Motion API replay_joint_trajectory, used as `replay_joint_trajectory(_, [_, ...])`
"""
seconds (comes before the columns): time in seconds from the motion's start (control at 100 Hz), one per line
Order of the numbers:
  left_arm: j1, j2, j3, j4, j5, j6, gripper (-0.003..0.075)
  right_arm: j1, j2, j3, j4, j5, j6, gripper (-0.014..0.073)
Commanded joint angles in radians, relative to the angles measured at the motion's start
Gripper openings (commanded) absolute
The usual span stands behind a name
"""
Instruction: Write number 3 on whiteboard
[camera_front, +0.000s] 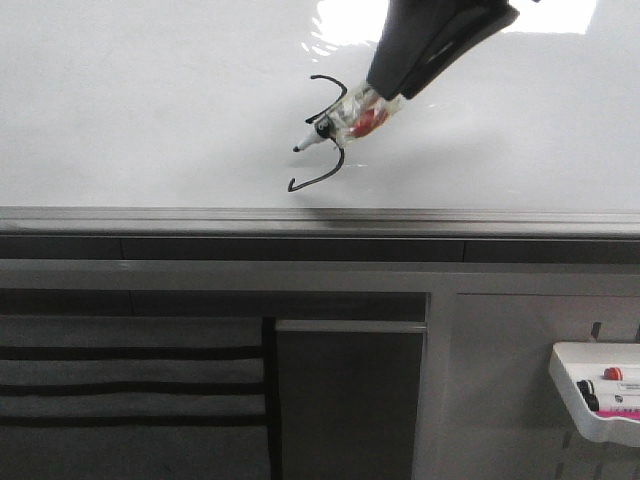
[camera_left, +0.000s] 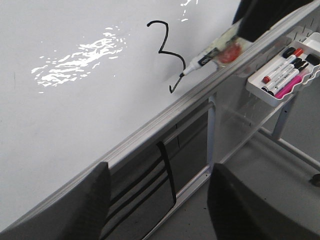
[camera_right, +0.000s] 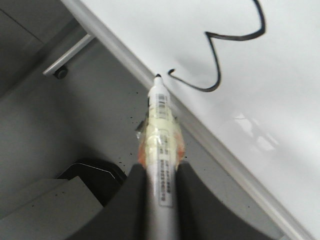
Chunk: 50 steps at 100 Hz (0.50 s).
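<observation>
The whiteboard fills the upper front view, glossy, with a grey edge strip. The number 3 is drawn on it in black, with its middle hidden behind the marker. My right gripper reaches in from above and is shut on a white marker wrapped in tape. In the right wrist view the gripper holds the marker with its tip just beside the hooked tail of the number 3. My left gripper is open and empty, off the board's edge; the number 3 shows whole there.
A small white tray with several markers hangs below the board's edge at the right; it also shows in the front view. Grey frame panels and a black-striped cloth lie under the board. Bright glare sits on the board.
</observation>
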<state>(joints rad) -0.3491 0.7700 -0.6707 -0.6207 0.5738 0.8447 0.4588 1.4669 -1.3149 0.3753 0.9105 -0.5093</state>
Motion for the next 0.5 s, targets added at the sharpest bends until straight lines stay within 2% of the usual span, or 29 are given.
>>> replay_joint_trajectory(0.0, [0.003, -0.008, -0.027, -0.034, -0.057, -0.011, 0.0399, 0.024, -0.127, 0.026, 0.018, -0.007, -0.053, 0.0029])
replay_joint_trajectory(0.19, [0.003, -0.008, -0.027, -0.034, -0.057, -0.011, 0.0399, 0.042, -0.303, 0.146, 0.018, -0.009, -0.149, 0.0029])
replay_joint_trajectory(0.41, [0.003, -0.008, -0.01, -0.13, -0.084, -0.011, 0.0399, 0.042, -0.403, 0.176, 0.018, -0.012, -0.261, 0.0029])
replay_joint_trajectory(0.49, [0.003, -0.004, 0.001, -0.149, -0.086, -0.003, 0.0399, 0.042, -0.406, 0.176, 0.018, 0.002, -0.433, 0.0029])
